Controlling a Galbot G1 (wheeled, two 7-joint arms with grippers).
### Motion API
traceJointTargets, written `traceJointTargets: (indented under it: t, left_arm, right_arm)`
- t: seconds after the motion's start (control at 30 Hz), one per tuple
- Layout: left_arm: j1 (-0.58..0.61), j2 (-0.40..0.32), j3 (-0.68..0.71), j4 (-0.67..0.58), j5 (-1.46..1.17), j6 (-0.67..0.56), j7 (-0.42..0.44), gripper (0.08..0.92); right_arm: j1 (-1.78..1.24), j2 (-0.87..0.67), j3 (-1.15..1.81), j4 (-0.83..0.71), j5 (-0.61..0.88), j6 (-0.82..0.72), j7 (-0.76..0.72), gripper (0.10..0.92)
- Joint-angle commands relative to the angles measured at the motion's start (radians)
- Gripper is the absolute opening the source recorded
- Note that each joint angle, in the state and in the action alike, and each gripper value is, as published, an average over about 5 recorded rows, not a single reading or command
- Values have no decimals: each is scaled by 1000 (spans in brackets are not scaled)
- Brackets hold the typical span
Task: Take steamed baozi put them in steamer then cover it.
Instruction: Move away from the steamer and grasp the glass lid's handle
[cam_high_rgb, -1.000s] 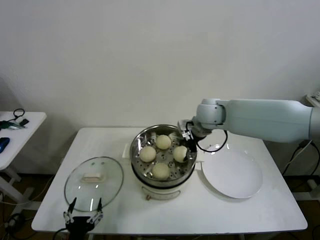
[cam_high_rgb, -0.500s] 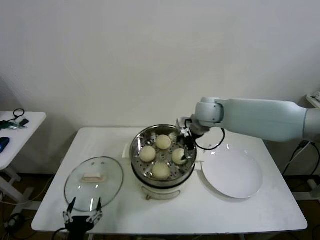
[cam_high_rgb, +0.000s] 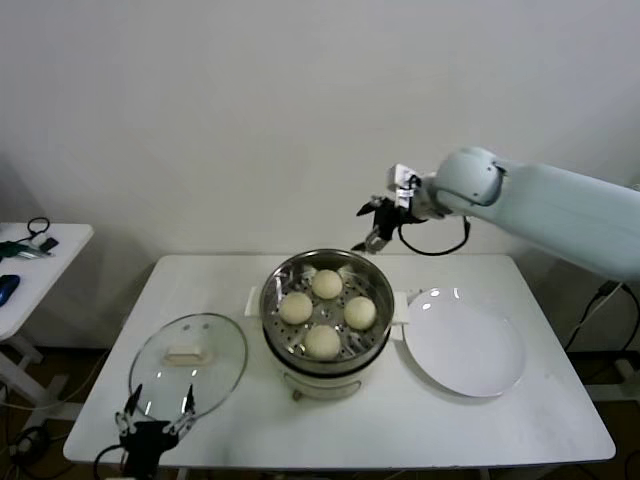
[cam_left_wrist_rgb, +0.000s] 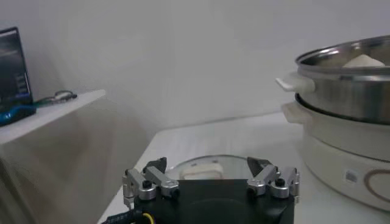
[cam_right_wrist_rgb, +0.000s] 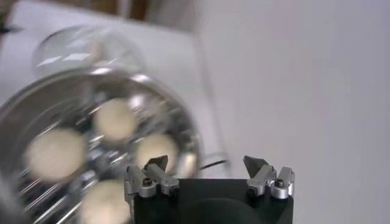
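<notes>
From the head camera, a white table (cam_high_rgb: 480, 420) stands against a plain pale wall (cam_high_rgb: 250, 110). The steamer (cam_high_rgb: 327, 350) sits mid-table with four buns (cam_high_rgb: 322, 342) inside, the glass lid (cam_high_rgb: 188, 366) to its left, a white plate (cam_high_rgb: 465, 350) to its right. The right gripper (cam_high_rgb: 372, 226) hangs above the steamer, jaws apart, empty.

The left wrist camera shows the left gripper (cam_left_wrist_rgb: 210, 176) spread wide, empty, near the lid.

The right wrist camera looks down on the buns.

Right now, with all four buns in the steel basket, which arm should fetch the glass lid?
Left, most likely. The open left gripper hovers at the table's front edge right beside the round transparent glass lid. The open, empty right gripper is raised behind the shiny steel steamer basket, the far side from the lid.
</notes>
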Motion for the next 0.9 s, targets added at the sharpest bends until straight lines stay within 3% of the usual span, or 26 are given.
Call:
traceJointTargets:
  t: [0.03, 0.2, 0.4, 0.6, 0.9]
  left_arm:
    - [-11, 6, -10, -18, -4, 3, 2, 823]
    - [-23, 26, -11, 3, -13, -33, 2, 823]
    - [-48, 37, -6, 18, -22, -49, 0, 823]
    - [-79, 45, -3, 20, -16, -51, -18, 823]
    - [-107, 80, -28, 18, 91, -113, -41, 823]
  right_arm:
    - [-753, -331, 873, 139, -26, 106, 443, 823]
    - [-1314, -340, 1362, 246, -95, 211, 469, 823]
    - [-1843, -135, 1811, 298, -239, 398, 420, 823]
    - [-2087, 113, 1948, 305, -292, 618, 375, 823]
    - [-2222, 302, 1931, 307, -288, 833, 347, 823]
